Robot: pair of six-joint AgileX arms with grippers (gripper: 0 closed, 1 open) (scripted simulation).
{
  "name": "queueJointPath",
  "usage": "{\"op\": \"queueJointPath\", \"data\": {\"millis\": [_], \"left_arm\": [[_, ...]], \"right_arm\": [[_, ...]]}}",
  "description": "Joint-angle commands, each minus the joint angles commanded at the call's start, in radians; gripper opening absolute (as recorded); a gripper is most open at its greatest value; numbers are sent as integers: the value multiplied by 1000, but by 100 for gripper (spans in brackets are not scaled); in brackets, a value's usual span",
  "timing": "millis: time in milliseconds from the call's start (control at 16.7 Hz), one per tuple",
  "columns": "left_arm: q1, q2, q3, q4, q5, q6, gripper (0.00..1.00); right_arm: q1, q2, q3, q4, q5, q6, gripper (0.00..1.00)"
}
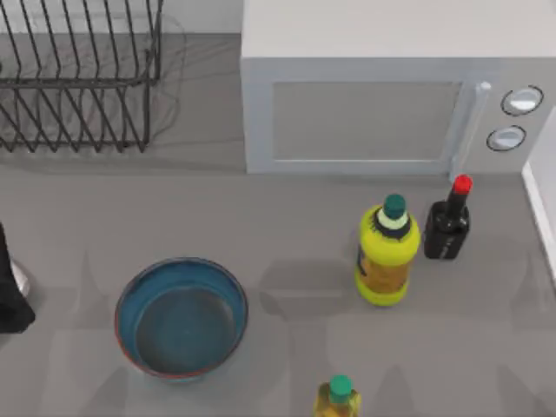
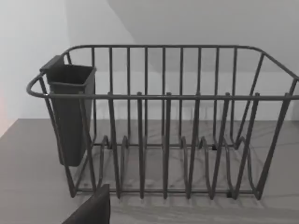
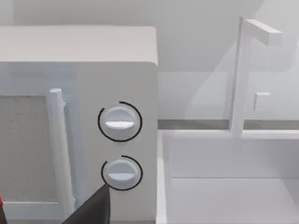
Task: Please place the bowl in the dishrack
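Note:
The deep blue bowl (image 1: 181, 317) with its thin reddish rim stands upright on the grey table, front left of centre, with nothing touching it. The dark wire dishrack (image 1: 78, 78) sits at the back left corner and holds nothing. In the left wrist view the dishrack (image 2: 163, 121) stands straight ahead, with a dark cutlery cup (image 2: 70, 112) hung on one end. My left arm (image 1: 9, 291) is parked at the table's left edge, left of the bowl, and a dark part of my left gripper (image 2: 91, 210) shows in its wrist view. A dark part of my right gripper (image 3: 91, 207) faces the microwave's knobs.
A white microwave (image 1: 382, 104) fills the back middle and right. A yellow bottle (image 1: 387, 252) and a black bottle with a red cap (image 1: 447, 226) stand in front of it. Another yellow bottle (image 1: 337, 398) is at the front edge. A white basin (image 3: 233, 182) lies right of the microwave.

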Motion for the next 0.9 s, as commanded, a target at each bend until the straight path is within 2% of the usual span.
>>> {"op": "queueJointPath", "data": {"millis": [240, 420, 600, 900], "left_arm": [[-18, 32, 32, -29, 0, -17, 100], [-83, 159, 154, -133, 0, -80, 100], [-180, 380, 344, -289, 0, -175, 100], [-381, 879, 742, -609, 0, -368, 100]], "right_arm": [[0, 0, 0, 0, 0, 0, 100], [0, 0, 0, 0, 0, 0, 100], [0, 0, 0, 0, 0, 0, 100], [0, 0, 0, 0, 0, 0, 100]]}}
